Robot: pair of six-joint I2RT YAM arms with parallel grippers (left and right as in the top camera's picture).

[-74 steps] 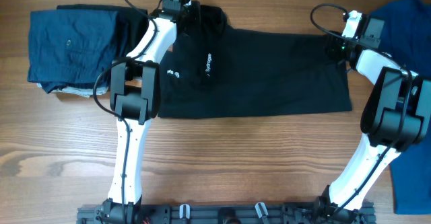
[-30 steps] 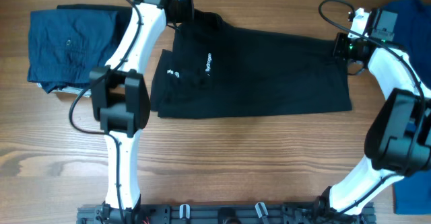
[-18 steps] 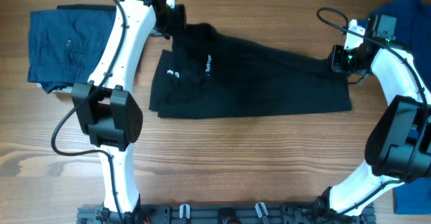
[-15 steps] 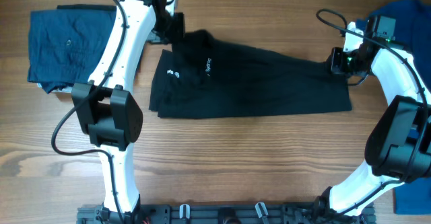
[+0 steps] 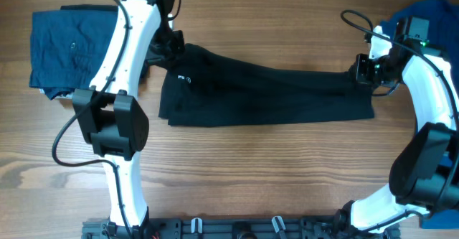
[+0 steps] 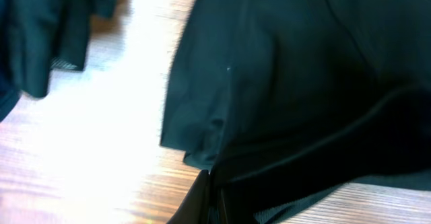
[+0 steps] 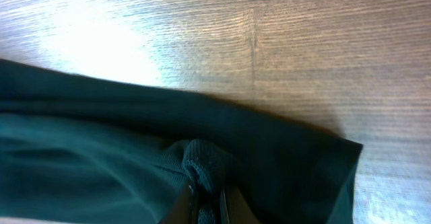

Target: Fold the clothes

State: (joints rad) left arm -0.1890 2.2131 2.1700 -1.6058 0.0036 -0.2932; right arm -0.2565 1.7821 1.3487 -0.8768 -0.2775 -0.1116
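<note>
The black trousers lie stretched across the middle of the table [image 5: 251,181], a long dark band with its small white logo near the left end. Each arm has one far corner of it. The left gripper [image 5: 174,47] is pressed together on a pinch of cloth at the waist end, and the right gripper [image 5: 362,70] is nipped shut on the fabric at the hem end (both wrist views show black cloth bunched between the fingertips). From where I stand this looks like a lengthwise fold in progress: the far edge is being lifted so it can be brought over towards the near edge.

The next move calls for both arms to travel together, with the edge taut between them, so that it lands straight along the near side before either lets go. The folded navy garment [image 5: 72,49] sits far left, the bright blue one [image 5: 430,16] far right.
</note>
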